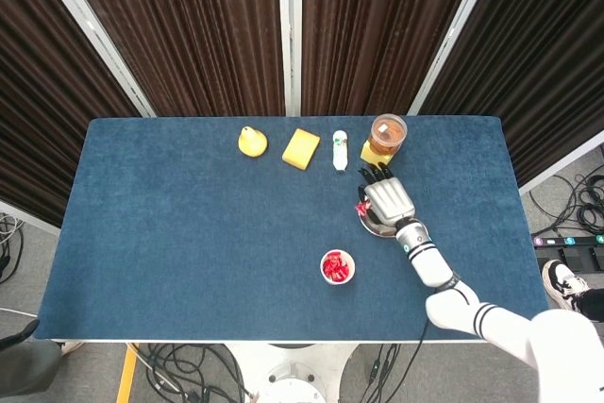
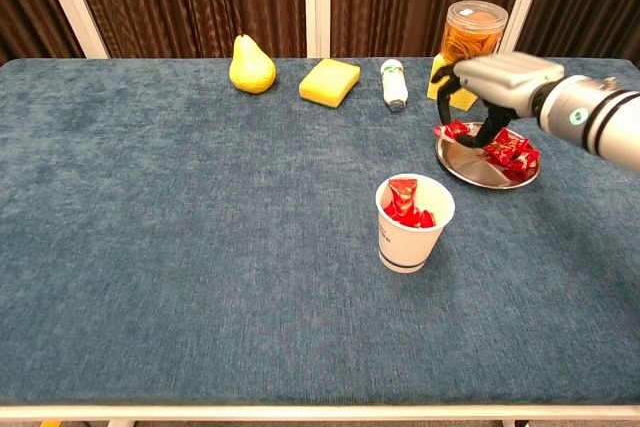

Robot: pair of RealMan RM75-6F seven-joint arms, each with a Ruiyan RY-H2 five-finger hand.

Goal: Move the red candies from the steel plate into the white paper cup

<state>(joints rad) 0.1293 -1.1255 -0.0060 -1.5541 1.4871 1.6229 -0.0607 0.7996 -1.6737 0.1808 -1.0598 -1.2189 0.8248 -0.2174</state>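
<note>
Now your right hand (image 2: 497, 82) pinches one red candy (image 2: 452, 130) just above the steel plate (image 2: 470, 169), more candies (image 2: 512, 150) lying under its palm; the white paper cup (image 2: 412, 223) stands near, below-left of it on the bench (image 2: 200, 207)

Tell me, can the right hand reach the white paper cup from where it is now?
Probably yes. The right hand, pinching a red candy above the steel plate, has only bare table between it and the white paper cup.

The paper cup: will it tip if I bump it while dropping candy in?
Probably, if nudged near the rim. The white paper cup stands tall on a narrower base, so it looks top-heavy. It holds only a few red candies, so it is likely light and may slide on the cloth.
</note>
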